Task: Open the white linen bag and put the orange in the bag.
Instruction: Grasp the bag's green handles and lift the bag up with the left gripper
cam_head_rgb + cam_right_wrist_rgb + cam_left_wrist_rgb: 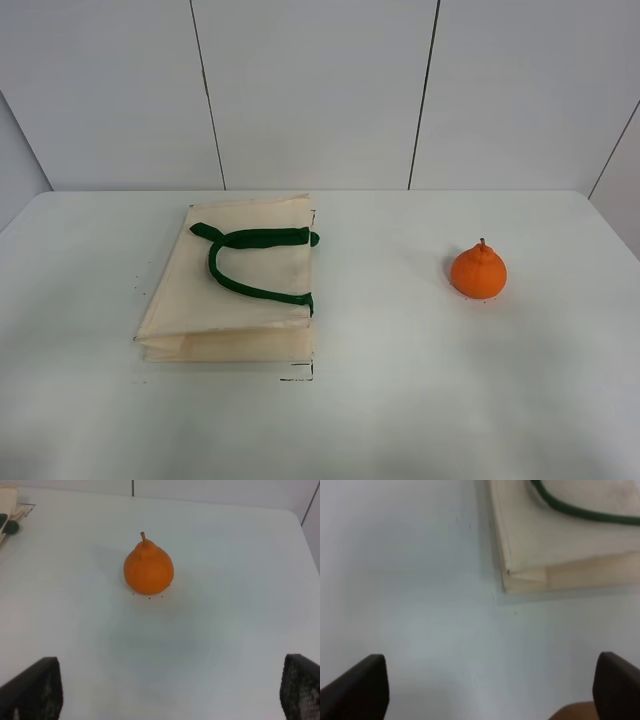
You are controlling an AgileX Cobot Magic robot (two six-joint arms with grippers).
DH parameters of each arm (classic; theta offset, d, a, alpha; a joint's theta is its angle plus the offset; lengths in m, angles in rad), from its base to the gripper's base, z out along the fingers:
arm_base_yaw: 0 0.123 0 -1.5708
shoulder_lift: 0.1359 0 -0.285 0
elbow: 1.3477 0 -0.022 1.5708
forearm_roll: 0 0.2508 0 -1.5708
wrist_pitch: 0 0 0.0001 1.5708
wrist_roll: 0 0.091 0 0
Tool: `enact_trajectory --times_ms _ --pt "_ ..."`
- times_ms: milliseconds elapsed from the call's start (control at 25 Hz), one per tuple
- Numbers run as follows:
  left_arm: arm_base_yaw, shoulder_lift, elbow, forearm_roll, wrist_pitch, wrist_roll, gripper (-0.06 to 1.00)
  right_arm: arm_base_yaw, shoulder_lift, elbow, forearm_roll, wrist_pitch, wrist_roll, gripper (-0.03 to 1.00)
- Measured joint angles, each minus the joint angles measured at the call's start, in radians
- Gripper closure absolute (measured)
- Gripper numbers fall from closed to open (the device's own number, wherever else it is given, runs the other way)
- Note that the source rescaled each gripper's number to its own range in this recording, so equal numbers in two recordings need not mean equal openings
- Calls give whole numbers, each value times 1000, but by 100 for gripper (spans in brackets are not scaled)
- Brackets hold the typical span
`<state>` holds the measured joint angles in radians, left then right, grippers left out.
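White table [420, 410] carries the cream cloth bag [240, 300], flat and closed on its left half, green handles [250, 240] on top. Well apart to the right stands the orange [478, 272], stem up. The left gripper [490, 690] and right gripper [170, 690] gape wide, touching nothing.

Bag [245, 300] matt cream cloth; orange [478, 271] dimpled peel; table [420, 400] smooth.

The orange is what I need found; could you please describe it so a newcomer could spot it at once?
On the white table, a flat cream bag with green handles lies to the left. Well to its right, apart from it, sits the orange. It is the only round, bright thing there, with a short brown stem.
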<state>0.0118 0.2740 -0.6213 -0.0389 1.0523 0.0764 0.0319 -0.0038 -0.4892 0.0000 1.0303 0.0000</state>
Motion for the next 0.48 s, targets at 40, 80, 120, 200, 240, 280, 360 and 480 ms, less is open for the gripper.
enact_trajectory --times_ms 40,80,120,200,240,280,360,480 --pt "0 57 -24 0 -7 0 -6 0 0 0 0 0 0 -3" --pt "0 126 -44 0 -14 0 -6 0 0 0 0 0 0 -3" --pt "0 196 -70 0 -17 0 -6 0 0 0 0 0 0 -3" --pt "0 327 -121 0 -23 0 -6 0 0 0 0 0 0 -3" --pt "0 399 -151 0 -33 0 -6 0 0 0 0 0 0 -3" --pt "0 469 -184 0 -44 -1 -6 0 0 0 0 0 0 -3" --pt "0 601 -250 0 -67 -2 -6 0 0 0 0 0 0 -3" --pt "0 822 -371 0 -91 -3 -5 0 0 0 0 0 0 -3"
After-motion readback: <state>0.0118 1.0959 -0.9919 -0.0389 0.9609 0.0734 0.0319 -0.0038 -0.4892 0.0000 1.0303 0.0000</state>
